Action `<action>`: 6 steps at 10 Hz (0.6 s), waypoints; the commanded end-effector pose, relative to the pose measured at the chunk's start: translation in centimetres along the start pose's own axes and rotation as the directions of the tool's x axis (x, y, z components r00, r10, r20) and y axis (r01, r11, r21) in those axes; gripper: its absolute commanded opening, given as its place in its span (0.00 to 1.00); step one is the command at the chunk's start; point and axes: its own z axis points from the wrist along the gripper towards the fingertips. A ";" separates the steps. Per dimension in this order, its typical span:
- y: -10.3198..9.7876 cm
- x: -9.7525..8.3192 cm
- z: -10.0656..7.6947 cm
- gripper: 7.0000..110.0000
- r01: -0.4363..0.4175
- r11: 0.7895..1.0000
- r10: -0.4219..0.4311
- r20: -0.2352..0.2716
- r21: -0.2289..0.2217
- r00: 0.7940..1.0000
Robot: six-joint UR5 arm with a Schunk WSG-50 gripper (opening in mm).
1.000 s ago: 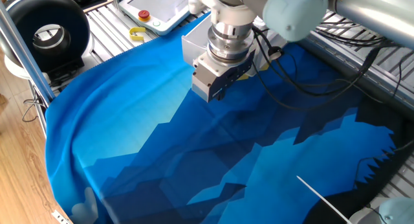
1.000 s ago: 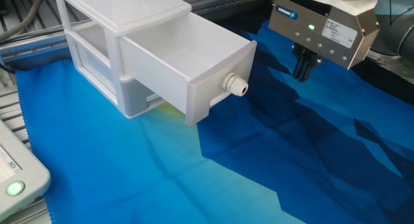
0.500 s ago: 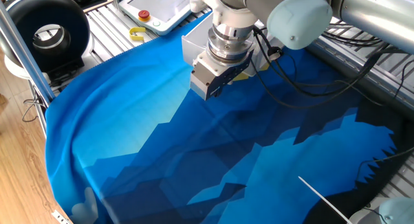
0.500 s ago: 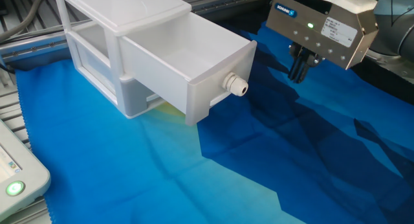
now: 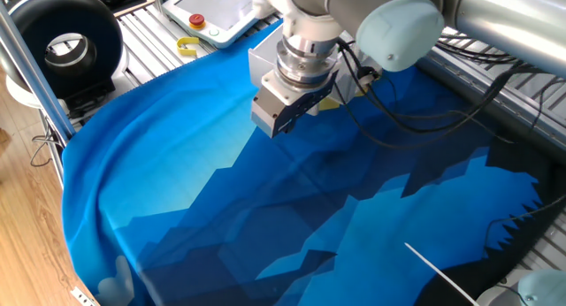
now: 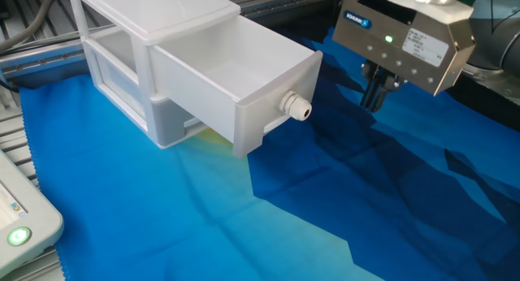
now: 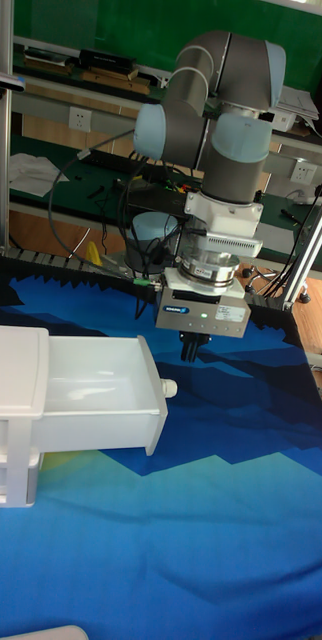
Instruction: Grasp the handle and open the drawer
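Note:
The drawer [image 6: 244, 78] is a white plastic unit on the blue cloth, and its top drawer stands pulled out. The handle [image 6: 298, 108] is a small round white knob on the drawer's front face. My gripper [image 6: 374, 92] hangs to the right of the knob, a short gap away, well above the cloth, with its dark fingers together and nothing between them. The tall fixed view shows the gripper [image 7: 192, 350] just up and right of the handle [image 7: 167, 387] on the open drawer [image 7: 81, 400]. In one fixed view my gripper's body hides most of the drawer [image 5: 261, 54].
A white pendant [image 5: 217, 10] with a red button [image 5: 196, 21] lies behind the cloth, with a yellow piece [image 5: 187, 47] beside it. A black round device [image 5: 66, 45] sits at the far left. Black cables [image 5: 424, 111] trail from the arm. Another pendant corner [image 6: 20, 224] shows a green light.
My gripper has drifted a little to the left, closer to the knob. The drawer has not moved and the fingers stay together.

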 end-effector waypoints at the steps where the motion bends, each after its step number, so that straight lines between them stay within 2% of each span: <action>1: 0.6 -1.0 1.6 0.00 -0.001 1.000 0.001 -0.008 -0.001 1.000; 3: 0.0 -2.1 3.0 0.00 0.015 1.000 -0.015 -0.021 0.003 1.000; 6: 0.3 -0.5 2.1 0.00 0.005 1.000 -0.005 -0.048 -0.003 0.999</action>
